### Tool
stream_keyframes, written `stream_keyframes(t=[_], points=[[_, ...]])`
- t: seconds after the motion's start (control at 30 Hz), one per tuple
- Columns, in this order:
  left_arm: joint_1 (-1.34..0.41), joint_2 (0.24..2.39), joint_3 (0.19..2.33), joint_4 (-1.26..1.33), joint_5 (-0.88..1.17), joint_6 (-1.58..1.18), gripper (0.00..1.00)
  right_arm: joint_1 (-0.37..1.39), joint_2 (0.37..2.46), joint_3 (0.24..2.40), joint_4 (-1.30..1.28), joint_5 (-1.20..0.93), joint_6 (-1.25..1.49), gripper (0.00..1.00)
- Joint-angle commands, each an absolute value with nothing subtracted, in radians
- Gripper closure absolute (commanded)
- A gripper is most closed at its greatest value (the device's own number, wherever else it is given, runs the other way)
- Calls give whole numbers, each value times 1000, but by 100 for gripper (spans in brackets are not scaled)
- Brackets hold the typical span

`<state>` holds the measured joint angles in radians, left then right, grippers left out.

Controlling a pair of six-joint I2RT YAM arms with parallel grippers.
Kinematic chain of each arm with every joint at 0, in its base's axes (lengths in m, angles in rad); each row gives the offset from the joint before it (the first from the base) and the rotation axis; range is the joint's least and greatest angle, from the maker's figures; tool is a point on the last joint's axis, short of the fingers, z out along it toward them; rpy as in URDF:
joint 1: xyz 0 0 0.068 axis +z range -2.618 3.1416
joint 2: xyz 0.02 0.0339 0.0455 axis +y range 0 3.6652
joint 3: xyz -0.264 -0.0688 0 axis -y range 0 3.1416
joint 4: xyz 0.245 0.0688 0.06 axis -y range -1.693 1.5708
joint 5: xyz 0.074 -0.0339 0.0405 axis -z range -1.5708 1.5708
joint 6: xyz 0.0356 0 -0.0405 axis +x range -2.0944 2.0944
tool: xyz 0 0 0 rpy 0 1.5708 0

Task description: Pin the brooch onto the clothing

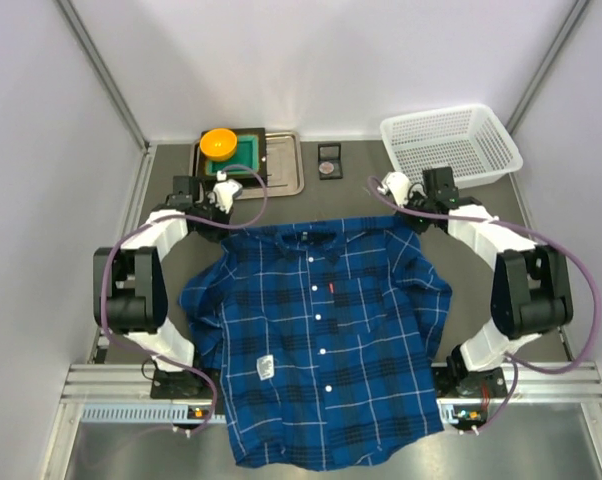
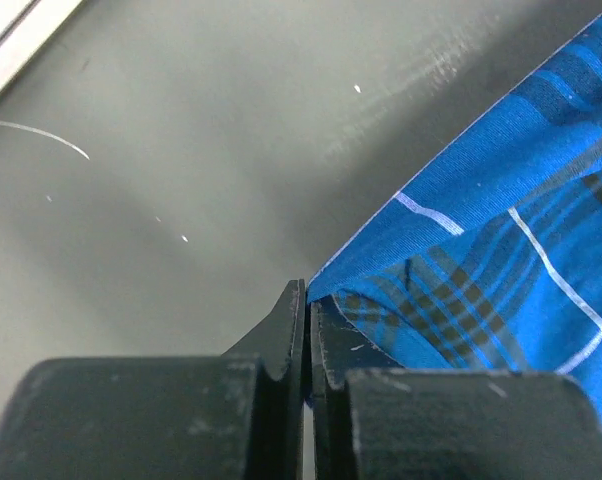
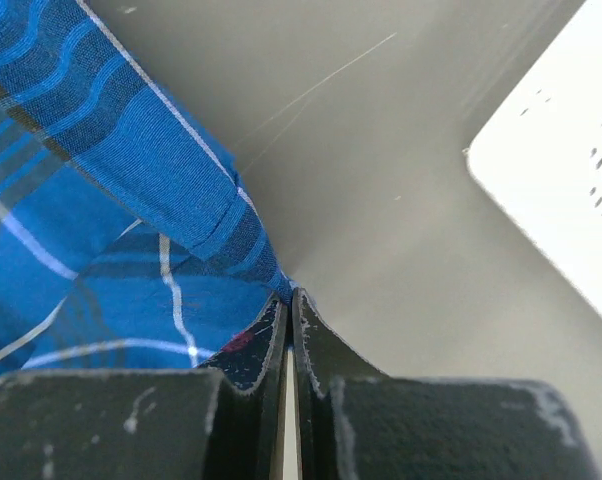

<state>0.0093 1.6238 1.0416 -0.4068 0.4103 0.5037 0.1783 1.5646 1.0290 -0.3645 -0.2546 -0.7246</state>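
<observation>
We note woven blue plaid shirt [image 1: 321, 330] spread on matte grey tabletop [image 1: 351, 195], small round dull brooch [image 1: 329, 161] beyond it, apart, left tool [image 2: 306, 290] and right tool [image 3: 289, 298] both closed tight, at cloth edges

The work surface is a dark grey matte table [image 1: 311, 203], which carries fine pale scratches [image 2: 41, 135] and a soft sheen from diffuse overhead light. It is enclosed by a plain white back wall [image 1: 311, 60] and by white side panels on the left [image 1: 31, 150] and right [image 1: 593, 100], with slanting aluminium frame posts [image 1: 101, 70] at the rear corners. A slotted aluminium rail [image 1: 111, 378] runs along the near edge, and a brushed grey metal surface [image 1: 121, 450] lies below it.
</observation>
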Motion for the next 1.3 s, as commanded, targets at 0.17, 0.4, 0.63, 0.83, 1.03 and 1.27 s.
stream_keyframes(t=[0.17, 0.4, 0.63, 0.83, 1.03, 1.27], points=[[14, 1768, 1232, -262, 331, 522, 100, 176, 1776, 1327, -271, -98, -713, 100], [14, 1931, 1400, -313, 266, 511, 83, 175, 1963, 1553, -415, -26, -706, 73], [100, 1813, 1330, -353, 416, 489, 48, 34, 1813, 1571, -664, -211, -652, 8], [100, 1646, 1203, -344, 537, 529, 36, 5, 1580, 1424, -852, -389, -730, 7], [101, 1531, 1197, -420, 609, 499, 32, -28, 1403, 1220, -942, -404, -764, 9], [101, 1402, 1117, -430, 629, 450, 31, -93, 1400, 1020, -928, -360, -729, 16]])
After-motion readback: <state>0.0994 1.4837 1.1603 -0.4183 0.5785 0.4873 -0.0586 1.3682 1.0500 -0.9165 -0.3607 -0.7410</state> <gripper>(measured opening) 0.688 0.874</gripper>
